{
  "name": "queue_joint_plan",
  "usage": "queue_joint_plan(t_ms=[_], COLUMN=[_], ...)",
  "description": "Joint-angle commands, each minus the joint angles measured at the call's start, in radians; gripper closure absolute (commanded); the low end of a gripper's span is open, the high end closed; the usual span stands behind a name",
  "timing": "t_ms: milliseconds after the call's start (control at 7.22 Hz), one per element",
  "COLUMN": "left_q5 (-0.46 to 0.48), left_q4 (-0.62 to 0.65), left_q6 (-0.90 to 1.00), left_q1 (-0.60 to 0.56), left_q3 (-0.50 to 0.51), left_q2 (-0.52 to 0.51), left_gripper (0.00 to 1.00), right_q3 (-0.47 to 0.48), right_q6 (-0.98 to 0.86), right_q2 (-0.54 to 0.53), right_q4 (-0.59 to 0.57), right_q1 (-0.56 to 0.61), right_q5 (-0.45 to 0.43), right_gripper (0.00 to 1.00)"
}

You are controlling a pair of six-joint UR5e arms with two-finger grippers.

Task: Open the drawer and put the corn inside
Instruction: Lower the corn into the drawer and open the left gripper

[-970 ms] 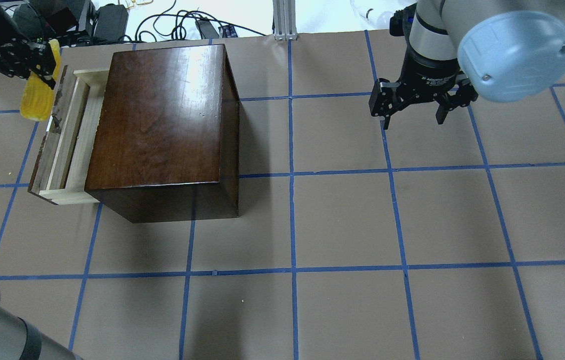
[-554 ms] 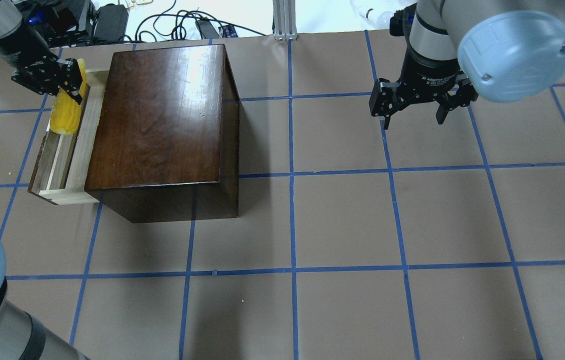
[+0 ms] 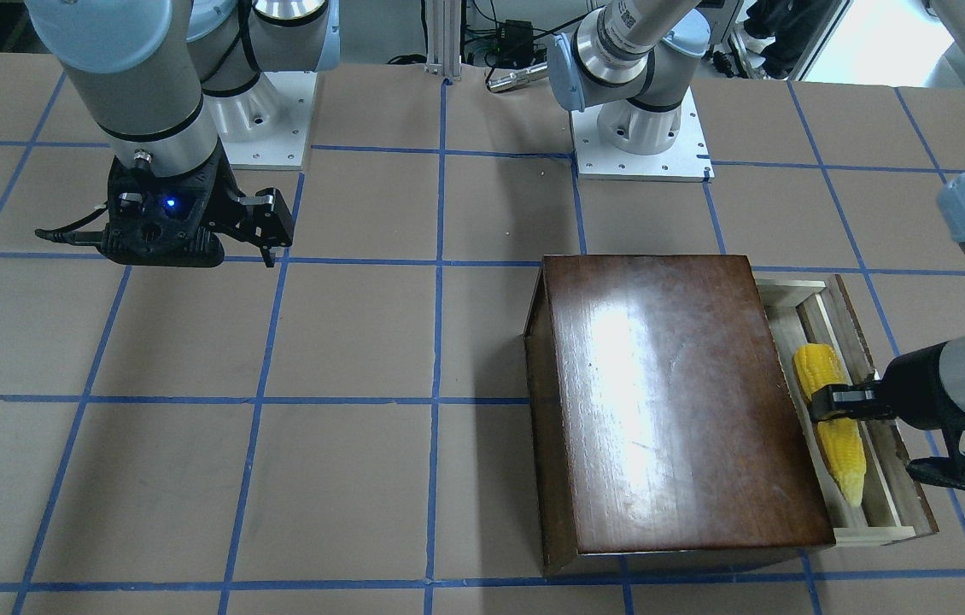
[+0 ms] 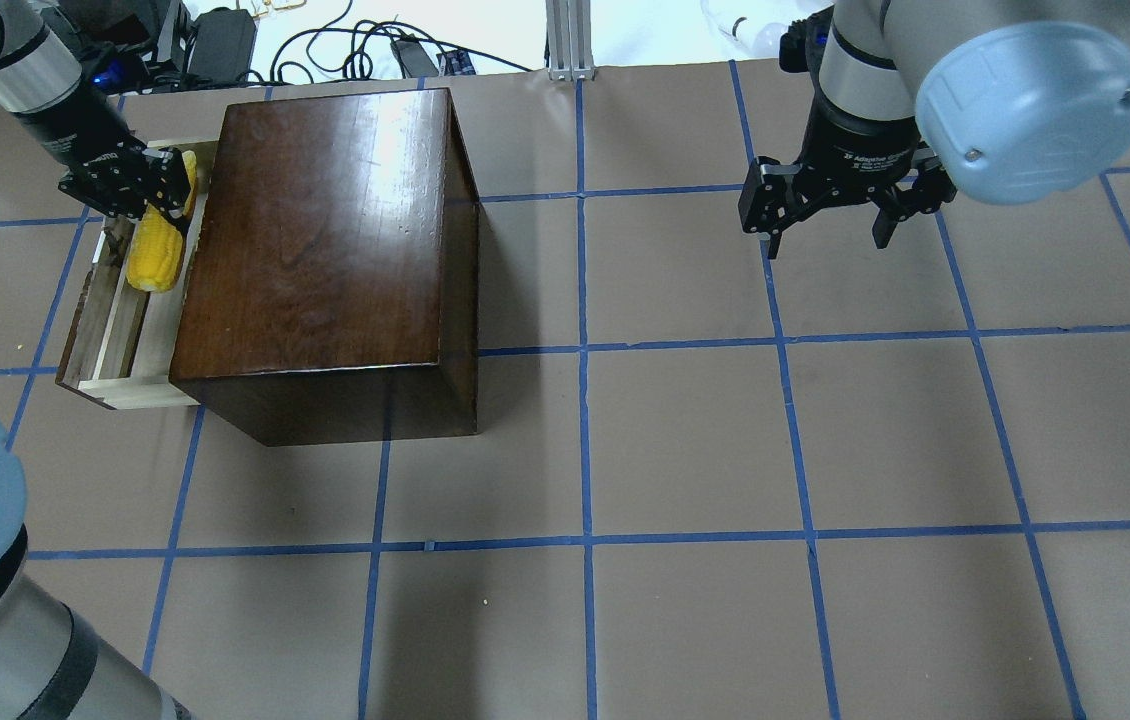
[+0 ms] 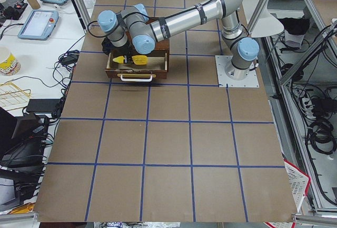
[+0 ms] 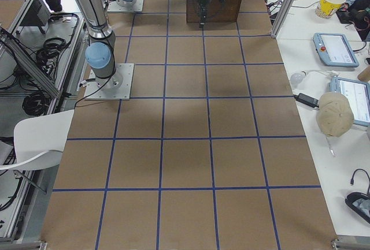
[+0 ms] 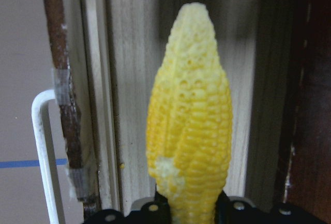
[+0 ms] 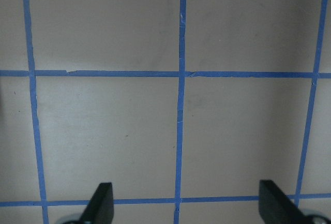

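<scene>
The dark-brown box (image 4: 325,220) stands at the table's far left, with its pale wood drawer (image 4: 120,335) pulled out to the left. My left gripper (image 4: 160,195) is shut on the yellow corn (image 4: 155,255) and holds it lengthwise within the open drawer. The left wrist view shows the corn (image 7: 189,131) over the drawer floor (image 7: 129,105), paler tip pointing away. I cannot tell whether it rests on the floor. In the front-facing view the corn (image 3: 815,367) lies along the drawer (image 3: 880,487) beside the box (image 3: 670,393). My right gripper (image 4: 825,240) is open and empty over bare table, far right.
The drawer's white handle (image 7: 41,146) sticks out from its dark front panel. Cables and power bricks (image 4: 225,40) lie beyond the far edge, beside an aluminium post (image 4: 570,40). Blue tape lines grid the brown table (image 4: 685,440). The right arm's elbow (image 4: 1025,110) hangs over the far right.
My left gripper has lowered the corn, from over the drawer's front edge to inside the open drawer. The right arm has not moved.
</scene>
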Motion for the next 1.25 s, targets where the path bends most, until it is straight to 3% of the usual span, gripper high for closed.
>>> queue_joint_plan(t_ms=[0,416,831,1108], left_q5=[0.000,0.000,0.007,0.010], left_q4=[0.003,0.003,-0.010,-0.033], left_q6=[-0.001,-0.008,-0.008,-0.008], left_q1=[0.000,0.000,-0.002,-0.003], left_q3=[-0.008,-0.011,-0.008,-0.002], left_q2=[-0.013,-0.027,0.010,0.031], left_gripper=[0.69,0.15,0.00,0.00], right_q3=[0.000,0.000,0.000,0.000], right_q6=[0.001,0.001,0.001,0.001], right_q2=[0.000,0.000,0.000,0.000], right_q4=[0.000,-0.002,-0.002,0.000], right_q1=[0.000,0.000,0.000,0.000], right_q5=[0.000,0.000,0.000,0.000], right_gripper=[0.00,0.00,0.00,0.00])
